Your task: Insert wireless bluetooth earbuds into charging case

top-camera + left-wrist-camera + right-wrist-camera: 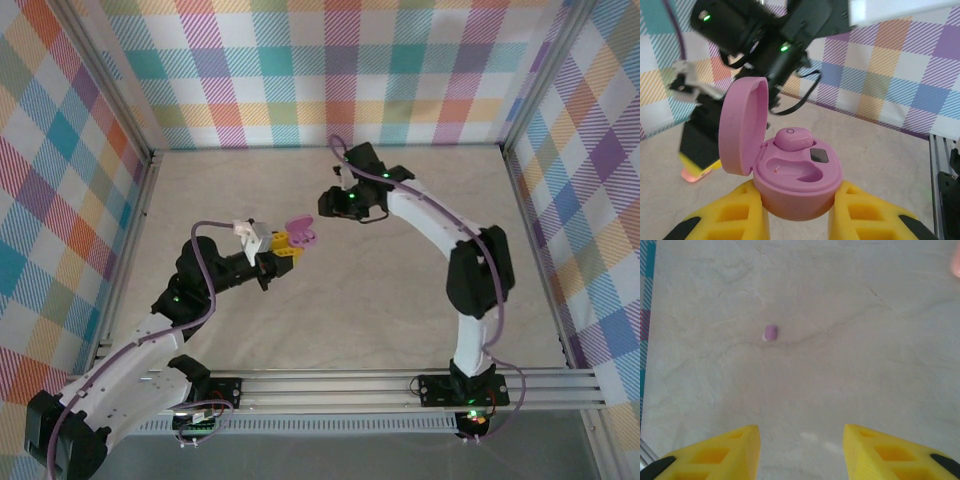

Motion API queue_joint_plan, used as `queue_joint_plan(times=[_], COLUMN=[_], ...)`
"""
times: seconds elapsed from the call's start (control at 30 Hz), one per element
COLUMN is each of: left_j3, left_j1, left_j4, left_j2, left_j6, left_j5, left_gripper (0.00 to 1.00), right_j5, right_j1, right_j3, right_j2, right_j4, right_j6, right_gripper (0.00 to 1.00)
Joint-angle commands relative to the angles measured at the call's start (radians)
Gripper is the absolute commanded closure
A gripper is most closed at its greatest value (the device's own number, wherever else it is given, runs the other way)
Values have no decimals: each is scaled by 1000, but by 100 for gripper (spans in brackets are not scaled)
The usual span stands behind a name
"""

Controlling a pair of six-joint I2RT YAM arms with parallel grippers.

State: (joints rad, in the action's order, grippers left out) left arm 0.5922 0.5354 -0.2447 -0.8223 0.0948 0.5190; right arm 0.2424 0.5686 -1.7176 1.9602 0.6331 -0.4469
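On the pale marbled table (pixel 400 320) stand two white-and-black arms. The left arm (pixel 150 340) reaches forward to the middle, and the left gripper (pixel 288 243) is clamped on one rounded pink plastic charging case (pixel 790 185) with its lid tipped open. The right arm (pixel 440 235) arches over, and the right gripper (pixel 801 450) has its fingers apart, holding nothing, above the table. Two earbuds: one pink earbud (pixel 794 140) seated in the case, one tiny purple earbud (pixel 771 332) loose on the table
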Motion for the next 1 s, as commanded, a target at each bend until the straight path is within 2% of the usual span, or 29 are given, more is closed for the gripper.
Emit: queue_joint_plan(times=[0.0,0.33,0.57,0.97], left_j3=[4,0,-10,-24], left_j1=[6,6,6,6], left_j4=[35,65,82,90], left_j2=[38,83,107,126], left_j6=[17,13,10,10], left_j5=[-15,-14,-23,-31], left_gripper=[82,82,82,82], right_j5=[-11,-78,-160,-204], right_j1=[42,128,173,196], right_j3=[-108,-324,-398,-553], right_j2=[96,350,442,579], right_j4=[-47,-63,-101,-53], right_j6=[-49,-82,-78,-57], right_gripper=[54,58,65,65])
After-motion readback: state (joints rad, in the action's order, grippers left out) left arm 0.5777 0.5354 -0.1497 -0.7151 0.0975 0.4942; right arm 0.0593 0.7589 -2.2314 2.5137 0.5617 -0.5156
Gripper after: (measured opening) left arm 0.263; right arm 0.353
